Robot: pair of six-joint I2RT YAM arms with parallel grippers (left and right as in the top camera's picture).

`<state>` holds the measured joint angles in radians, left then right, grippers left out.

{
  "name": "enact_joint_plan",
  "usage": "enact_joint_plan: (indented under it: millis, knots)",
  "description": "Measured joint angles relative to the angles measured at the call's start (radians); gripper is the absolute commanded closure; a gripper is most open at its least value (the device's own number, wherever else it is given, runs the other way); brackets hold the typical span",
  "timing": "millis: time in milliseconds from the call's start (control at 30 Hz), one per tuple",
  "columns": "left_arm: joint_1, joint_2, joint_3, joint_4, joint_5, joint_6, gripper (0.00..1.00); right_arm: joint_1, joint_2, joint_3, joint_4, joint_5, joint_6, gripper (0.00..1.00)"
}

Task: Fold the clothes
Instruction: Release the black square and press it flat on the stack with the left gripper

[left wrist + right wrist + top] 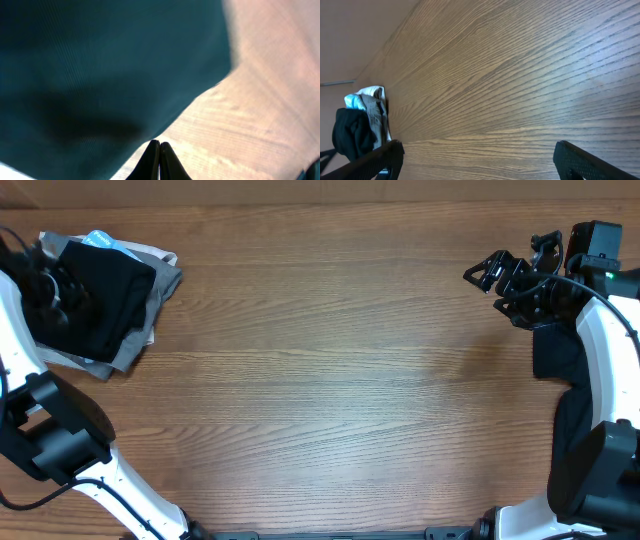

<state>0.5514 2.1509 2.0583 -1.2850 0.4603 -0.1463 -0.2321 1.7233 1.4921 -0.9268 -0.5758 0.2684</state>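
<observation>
**Worktop** (330,370): brown wood, fine straight grain running left to right in overhead view, matte finish.

**Pile** (100,295) of clothes: far left corner, resting directly on wood.
- Black shirt (105,295) on top, folded.
- Grey garment (165,285) beneath, edges showing toward centre and near side.
- Pale-blue piece (105,240) at far edge of pile.

**Right wrist view:** same pile, small, at far end of worktop.

**Left wrist view:** dark cloth over wood, its edge crossing grain diagonally.
</observation>
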Motion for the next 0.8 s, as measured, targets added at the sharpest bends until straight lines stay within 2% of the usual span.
enact_joint_plan:
  millis: [267,467,600,667,700,800]
  knots:
    - [0.0,0.0,-0.277,0.18,0.008,0.016,0.95,0.0,0.0,0.0,0.0,0.0,0.0,0.0]
    - [0.011,0.0,-0.314,0.211,0.042,0.019,0.96,0.0,0.0,0.0,0.0,0.0,0.0,0.0]
    - [0.027,0.001,-0.253,0.109,0.132,0.014,0.9,0.0,0.0,0.0,0.0,0.0,0.0,0.0]
    - [0.032,0.002,-0.156,0.046,0.172,0.015,0.9,0.0,0.0,0.0,-0.001,0.0,0.0,0.0]
    - [0.032,0.002,-0.105,0.004,0.197,0.019,0.87,0.0,0.0,0.0,0.0,0.0,0.0,0.0]
    - [0.033,0.0,0.042,-0.109,0.254,0.044,0.7,0.0,0.0,0.0,0.0,0.0,0.0,0.0]
